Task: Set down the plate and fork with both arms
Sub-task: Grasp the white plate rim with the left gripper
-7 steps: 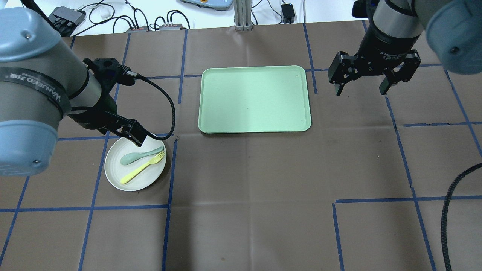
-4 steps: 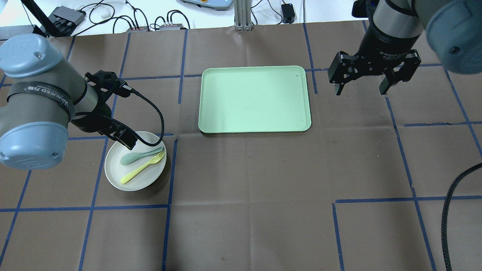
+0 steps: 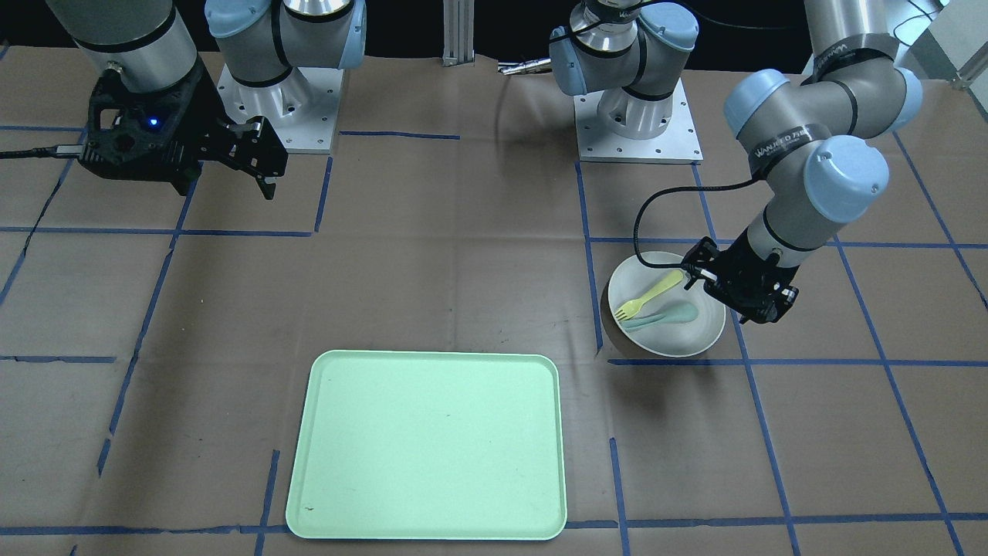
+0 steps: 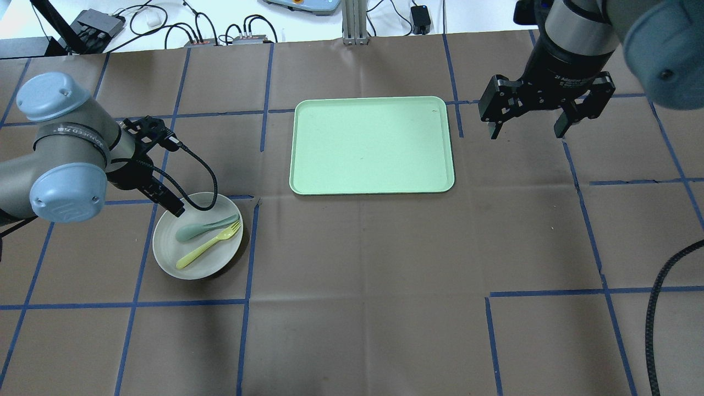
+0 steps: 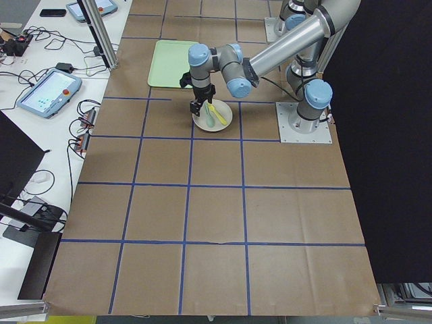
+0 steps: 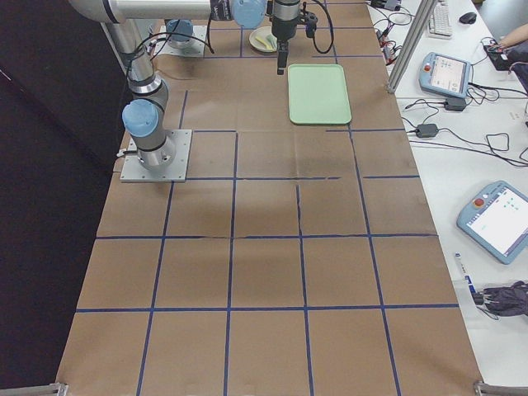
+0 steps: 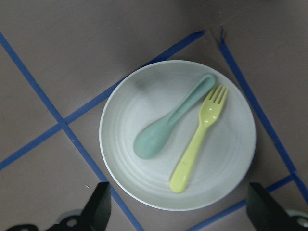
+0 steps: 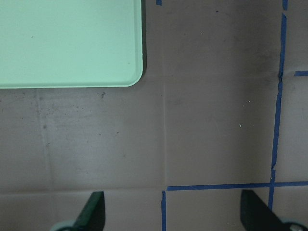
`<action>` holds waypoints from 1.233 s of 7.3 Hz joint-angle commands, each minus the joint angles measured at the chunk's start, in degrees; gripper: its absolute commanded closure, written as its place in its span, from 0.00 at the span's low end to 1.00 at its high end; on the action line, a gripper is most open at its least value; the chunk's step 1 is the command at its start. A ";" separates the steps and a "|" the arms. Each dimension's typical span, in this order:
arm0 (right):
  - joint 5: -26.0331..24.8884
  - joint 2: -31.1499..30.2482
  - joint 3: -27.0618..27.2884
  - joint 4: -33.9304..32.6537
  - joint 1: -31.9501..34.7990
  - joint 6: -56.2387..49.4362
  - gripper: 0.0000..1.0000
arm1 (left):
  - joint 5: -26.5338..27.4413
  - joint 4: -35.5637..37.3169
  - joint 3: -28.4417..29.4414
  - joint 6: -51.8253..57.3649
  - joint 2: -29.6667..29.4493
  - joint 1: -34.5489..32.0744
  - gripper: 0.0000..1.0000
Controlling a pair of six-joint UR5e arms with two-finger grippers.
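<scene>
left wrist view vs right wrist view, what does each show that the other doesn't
Only the left wrist view: the plate, with the fork and the spoon lying on it. Only the right wrist view: a corner of the green tray. Both: the brown table cover with blue tape, and open fingertips at the bottom edge, of the left gripper and the right gripper.

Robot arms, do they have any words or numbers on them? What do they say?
"WANJEED": black band round the left arm; the marks after it are blurred.
"2F Adaptive": black wrist above the right hand; the rest is too small.
Tablet beside the table: screen too small to read.
</scene>
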 commanded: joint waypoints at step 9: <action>-0.01 0.14 0.07 0.08 0.01 -0.30 0.00 | -4.04 1.64 3.14 5.72 -11.07 3.54 0.41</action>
